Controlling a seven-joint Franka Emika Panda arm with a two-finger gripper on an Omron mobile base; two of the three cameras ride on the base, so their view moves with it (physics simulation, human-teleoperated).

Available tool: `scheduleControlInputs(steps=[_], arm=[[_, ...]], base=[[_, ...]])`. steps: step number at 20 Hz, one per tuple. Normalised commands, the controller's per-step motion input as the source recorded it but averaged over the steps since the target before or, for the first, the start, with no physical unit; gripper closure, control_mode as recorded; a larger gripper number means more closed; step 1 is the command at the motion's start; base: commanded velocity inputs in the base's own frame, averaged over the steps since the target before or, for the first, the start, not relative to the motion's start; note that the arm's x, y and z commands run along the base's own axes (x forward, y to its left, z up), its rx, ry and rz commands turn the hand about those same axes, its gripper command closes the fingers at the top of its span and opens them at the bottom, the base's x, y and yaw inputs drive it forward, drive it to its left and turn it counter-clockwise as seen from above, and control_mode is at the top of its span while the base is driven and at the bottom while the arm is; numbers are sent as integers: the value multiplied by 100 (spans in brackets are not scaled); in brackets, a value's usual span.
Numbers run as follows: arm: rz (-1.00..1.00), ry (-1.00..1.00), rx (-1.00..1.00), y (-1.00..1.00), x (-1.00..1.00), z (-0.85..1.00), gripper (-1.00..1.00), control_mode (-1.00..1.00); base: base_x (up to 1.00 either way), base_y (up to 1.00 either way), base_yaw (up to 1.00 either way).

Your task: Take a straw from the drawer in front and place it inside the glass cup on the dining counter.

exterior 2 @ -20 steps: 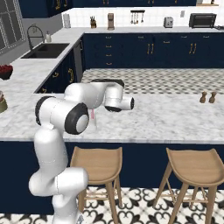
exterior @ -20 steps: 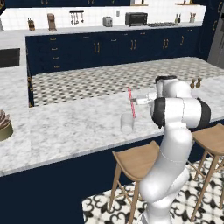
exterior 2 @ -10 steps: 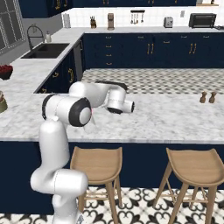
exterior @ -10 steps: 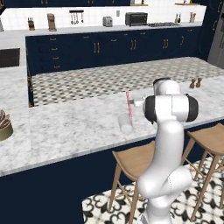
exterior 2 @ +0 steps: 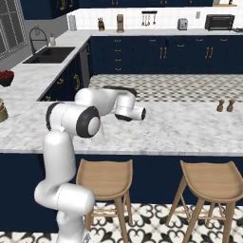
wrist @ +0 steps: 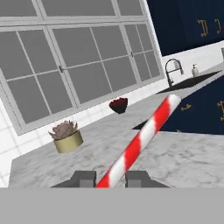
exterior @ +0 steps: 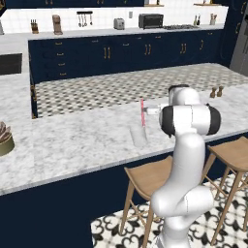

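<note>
- Straw (exterior: 142, 112) stands near-upright with its lower end only at the rim of the glass cup (exterior: 139, 136); top half sticks well above the rim.
- Up close the straw (wrist: 142, 138) is red-and-white striped and runs up from between the two finger tips (wrist: 83, 179), leaning across the frame.
- Cup sits on the dining counter (exterior: 77, 140), near its front edge, just left of the arm's elbow.
- Gripper (wrist: 111, 179): jaws narrow, one tip on each side of the straw. Can't tell whether the pads actually press it or stand just apart from it.
- From the left base view the hand reaches the straw side-on, at about mid-height above the cup rim; fingers in view at the straw, left of the arm's dark joint.
- In the right base view the arm's forearm and wrist lie out over the counter (exterior 2: 180, 128); cup and straw are mostly hidden behind the arm there.
- Two wooden stools (exterior 2: 106, 176) stand under the counter's front edge, one directly beside the arm.
- Two small brown shakers (exterior 2: 225, 105) stand together far along the counter, well apart from the cup.
- Potted succulent (wrist: 65, 136) sits at the other end of the counter; also visible at the edge of the left base view (exterior: 5, 138).
- Dark bowl (wrist: 118, 105) with red contents sits on the worktop beyond it, near the sink and tap (wrist: 173, 69), under a big window (wrist: 74, 61).
- Far wall: navy cabinets (exterior: 121, 57), with toaster and microwave on the worktop.
</note>
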Motion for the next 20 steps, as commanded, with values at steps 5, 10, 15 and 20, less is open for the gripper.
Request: scheduleControlInputs(steps=[5, 10, 15, 20], arm=[[-13, 0, -10, -1, 0, 0, 100, -100], [-14, 0, -12, -17, -12, 0, 100, -100], [-11, 0, -10, -11, -6, 0, 100, -100], [-5, 0, -1, 0, 0, 0, 100, -100]], base=[[0, 0, 0], [0, 0, 0], [0, 0, 0], [0, 0, 0]])
